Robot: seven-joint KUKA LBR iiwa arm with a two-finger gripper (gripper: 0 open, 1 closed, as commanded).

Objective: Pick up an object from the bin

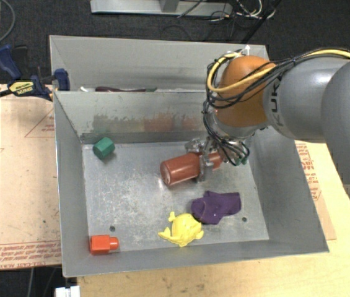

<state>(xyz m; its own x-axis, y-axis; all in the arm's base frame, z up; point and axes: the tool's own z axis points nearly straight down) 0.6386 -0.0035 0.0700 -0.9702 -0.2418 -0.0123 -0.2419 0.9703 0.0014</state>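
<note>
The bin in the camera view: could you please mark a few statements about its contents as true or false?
1. The green cube lies toward the upper left of the bin. True.
2. The tool is over the green cube. False: it is at the right end of the brown cylinder, mid-bin.
3. The purple lump lies next to the yellow toy. True.
4. The orange block sits in the lower right corner. False: it sits in the lower left corner.
</note>
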